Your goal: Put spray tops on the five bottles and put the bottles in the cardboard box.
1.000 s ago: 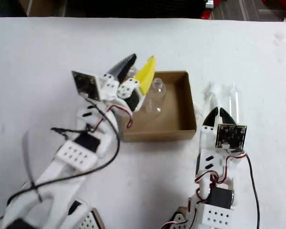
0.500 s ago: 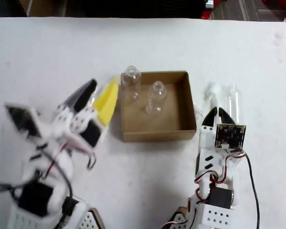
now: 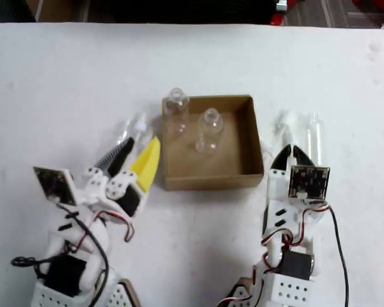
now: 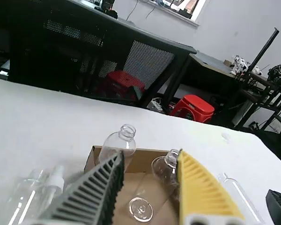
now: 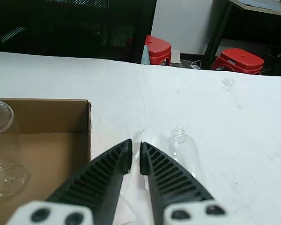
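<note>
Cardboard box [image 3: 233,150] held 1 standing bottle [image 3: 208,128], with a corner bottle [image 3: 176,107] at its far left corner. Our left claw [image 3: 143,143], spread wide, sat near a lying bottle [image 3: 128,130] left of the box. Our right claw [image 3: 292,150] was pressed together. Next, we guessed, we had to pinch that lying bottle.

Left gripper [image 3: 139,151] [image 4: 150,160] sits near left, jaws spread wide. Right gripper [image 3: 292,153] [image 5: 136,148] sits near right, jaws almost together.
</note>
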{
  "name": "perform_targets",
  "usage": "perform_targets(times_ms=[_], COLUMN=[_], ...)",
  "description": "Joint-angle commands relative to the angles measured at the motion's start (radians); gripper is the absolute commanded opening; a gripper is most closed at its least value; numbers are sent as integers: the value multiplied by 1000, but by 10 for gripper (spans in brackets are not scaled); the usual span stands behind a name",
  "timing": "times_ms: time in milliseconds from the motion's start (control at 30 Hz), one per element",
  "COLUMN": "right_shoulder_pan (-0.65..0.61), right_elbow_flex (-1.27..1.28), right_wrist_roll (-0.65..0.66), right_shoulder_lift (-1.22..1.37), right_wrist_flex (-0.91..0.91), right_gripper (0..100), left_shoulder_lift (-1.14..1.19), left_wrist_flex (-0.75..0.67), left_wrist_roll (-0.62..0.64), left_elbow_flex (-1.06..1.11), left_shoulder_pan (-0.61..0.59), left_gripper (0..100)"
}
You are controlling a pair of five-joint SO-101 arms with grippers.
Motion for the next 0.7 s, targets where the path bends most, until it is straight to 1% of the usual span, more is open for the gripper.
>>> perform_targets(times_ms=[0, 133, 267, 333, 567, 667], right_shoulder_pan=[-12, -12, -16, -35, -45, -47], right_elbow_flex=[8, 8, 8, 8, 8, 8], right_wrist_roll=[6, 5, 5, 5, 5, 3], right_shoulder_lift=[-5, -5, -7, -7, -7, -7], right_wrist_flex=[2, -2, -7, -7, -7, -35], right_gripper=[18, 18, 18, 18, 18, 18], left_shoulder_lift=[-12, -12, -12, -12, -12, -12], left_wrist_flex=[-64, -81, -75, -74, -80, -80], left_wrist_roll=[11, 0, -124, -155, -160, -160], left_elbow_flex=[32, 55, 58, 58, 78, 81], left_shoulder_pan=[-10, -10, -10, -10, -10, -10], left_gripper=[173, 173, 172, 170, 170, 170])
